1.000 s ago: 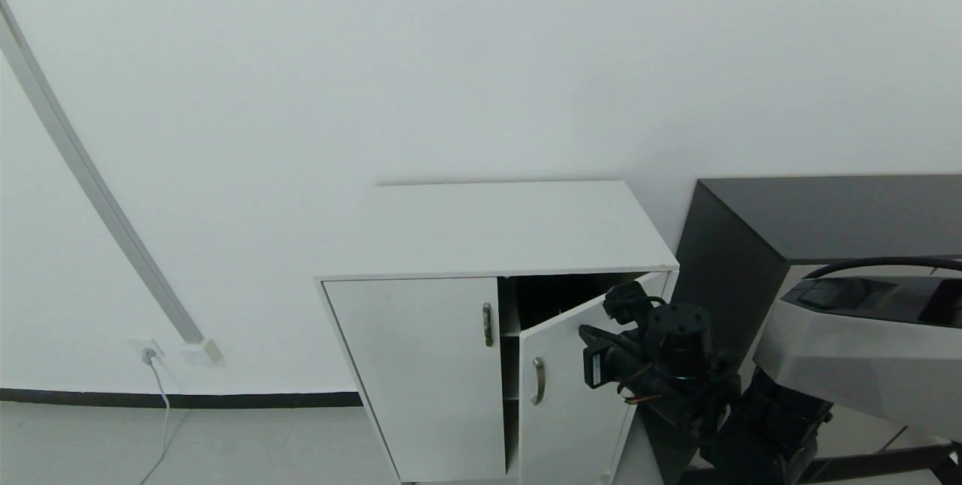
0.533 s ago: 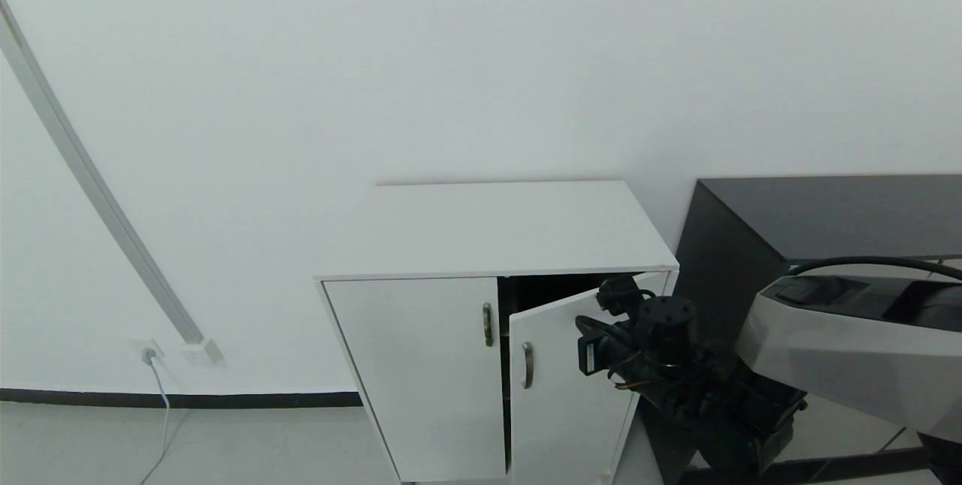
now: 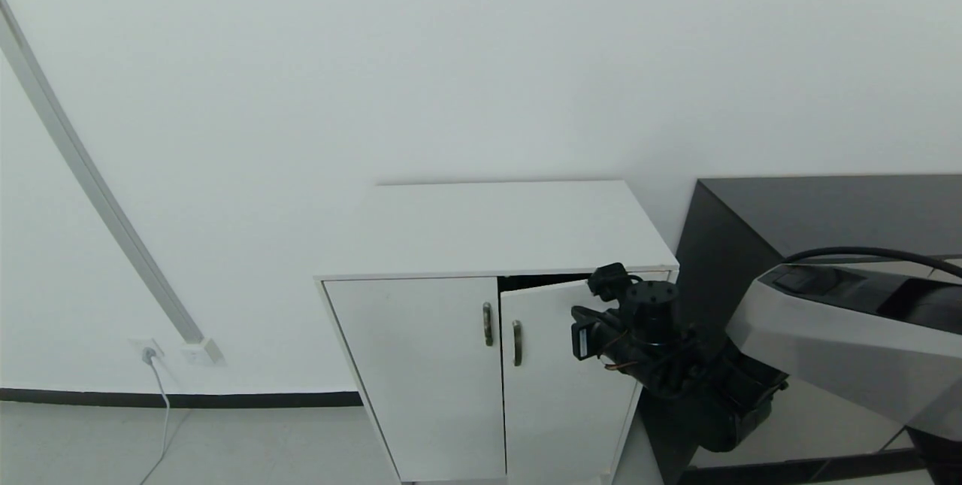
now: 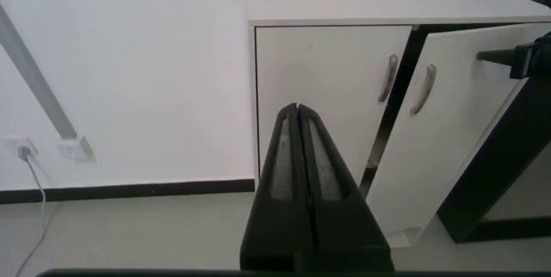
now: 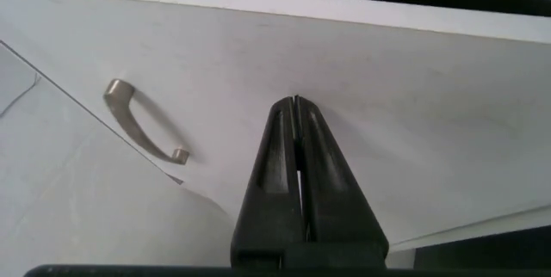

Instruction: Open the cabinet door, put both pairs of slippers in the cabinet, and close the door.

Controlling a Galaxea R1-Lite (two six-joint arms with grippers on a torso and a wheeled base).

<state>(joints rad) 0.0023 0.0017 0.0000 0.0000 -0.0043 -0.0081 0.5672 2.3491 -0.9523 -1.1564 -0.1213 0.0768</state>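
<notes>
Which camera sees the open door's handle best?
The right wrist view: the handle is close and big, its curve plain. The head and left wrist views show it small and farther off.

1 cabinet (image 3: 511, 225), 2 doors (image 3: 413, 372) (image 3: 564, 410), 2 handles (image 3: 487, 324) (image 3: 516, 342)

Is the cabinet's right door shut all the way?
No, the right door stands ajar, with a dark gap showing between it and the left door.

Matt white cabinet (image 3: 496, 225), metal handles (image 3: 517, 343)
Cabinet panels look smooth and unglossed; the 2 handles carry a dull brushed-metal sheen.
</notes>
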